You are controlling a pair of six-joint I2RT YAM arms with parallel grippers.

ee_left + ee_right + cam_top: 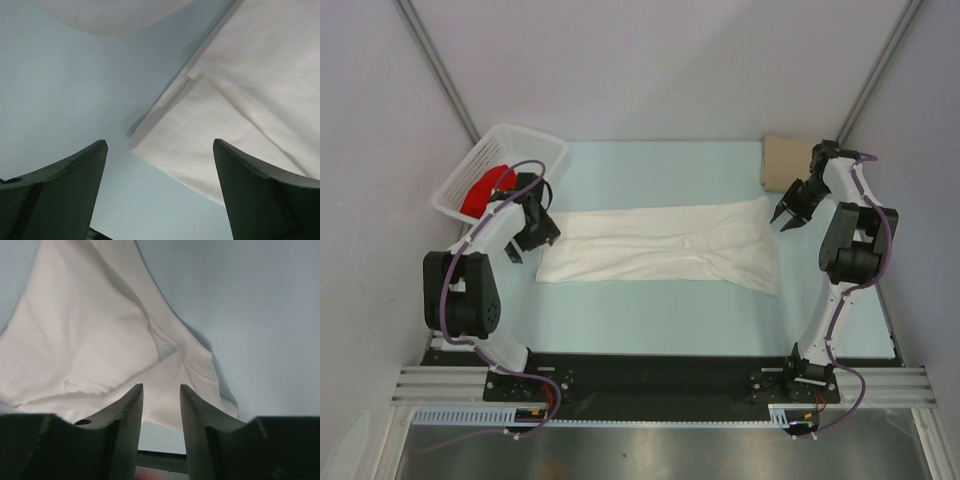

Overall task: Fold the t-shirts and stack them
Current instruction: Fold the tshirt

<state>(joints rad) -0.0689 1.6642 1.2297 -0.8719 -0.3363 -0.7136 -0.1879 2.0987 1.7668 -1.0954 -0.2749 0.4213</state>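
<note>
L tool (160, 145) released at white shirt (660, 245) left edge; R tool (161, 387) part-open, empty, right edge

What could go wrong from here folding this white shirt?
The white t-shirt flares and wrinkles at its right end, so the next fold may come out crooked. The right fingers stand narrowly apart, so they might pinch one layer only. They also hang close to the tan t-shirt and could nudge it.
</note>
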